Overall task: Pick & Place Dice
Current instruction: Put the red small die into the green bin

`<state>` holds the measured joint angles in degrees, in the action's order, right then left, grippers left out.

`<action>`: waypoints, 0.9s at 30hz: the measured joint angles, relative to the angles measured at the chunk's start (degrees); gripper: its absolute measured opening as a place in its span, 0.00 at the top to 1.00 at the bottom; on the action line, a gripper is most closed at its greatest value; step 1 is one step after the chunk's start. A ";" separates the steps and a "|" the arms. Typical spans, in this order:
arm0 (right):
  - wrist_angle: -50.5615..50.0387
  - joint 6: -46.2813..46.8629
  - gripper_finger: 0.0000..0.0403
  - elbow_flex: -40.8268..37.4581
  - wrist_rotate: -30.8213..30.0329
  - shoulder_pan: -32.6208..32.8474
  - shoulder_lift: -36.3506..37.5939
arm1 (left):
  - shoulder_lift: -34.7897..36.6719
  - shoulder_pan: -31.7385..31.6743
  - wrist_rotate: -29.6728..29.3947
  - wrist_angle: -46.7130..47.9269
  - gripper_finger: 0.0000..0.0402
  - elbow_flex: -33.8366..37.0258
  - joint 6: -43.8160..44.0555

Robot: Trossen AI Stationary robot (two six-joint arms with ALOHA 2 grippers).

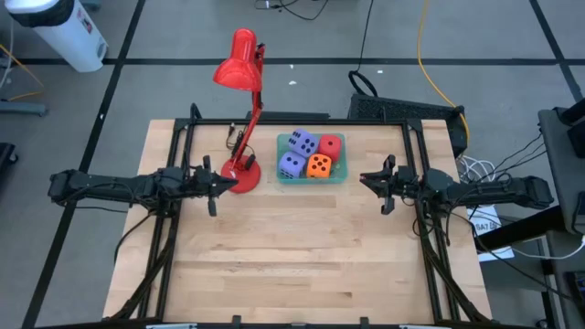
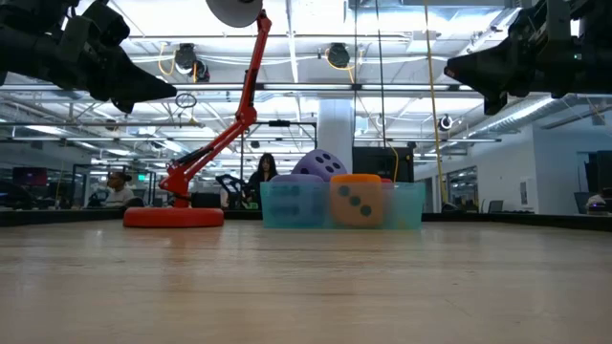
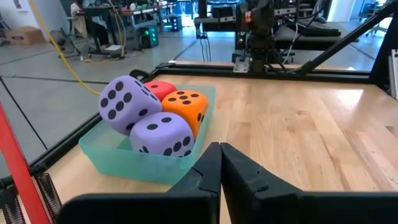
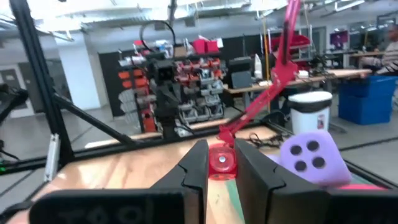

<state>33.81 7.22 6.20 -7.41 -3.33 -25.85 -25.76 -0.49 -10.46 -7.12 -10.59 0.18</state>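
Left gripper (image 3: 219,163) hangs above the table near the lamp base (image 1: 241,174), fingers pressed together, holding nothing. Right gripper (image 4: 219,163) hangs opposite, beyond the green tray (image 1: 312,178), fingers slightly parted, also empty. Both sit level and well apart from the load; I read this as the arms drawing back after the last place.

All four dice lie packed in the tray: two purple (image 1: 303,143) (image 1: 291,164), one orange (image 1: 319,165), one red (image 1: 331,146). One purple die rides up on the others, probably for want of room.

Red die is largely hidden in the low view. Lamp head is cut off there.
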 joint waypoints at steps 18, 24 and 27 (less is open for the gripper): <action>-5.34 -1.70 0.87 0.00 3.00 -4.39 1.50 | -0.07 0.00 -0.04 -2.93 0.96 0.00 0.33; -5.77 -2.22 0.88 -0.02 3.03 -4.49 5.43 | -0.09 0.00 -0.07 -2.95 0.92 0.00 1.85; -7.20 -2.53 0.88 -0.02 3.16 -4.49 8.06 | -0.09 0.00 -0.07 -2.95 0.91 0.00 1.38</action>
<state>26.61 4.70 6.17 -4.25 -7.81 -17.79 -25.85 -0.49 -10.53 -10.07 -10.59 1.56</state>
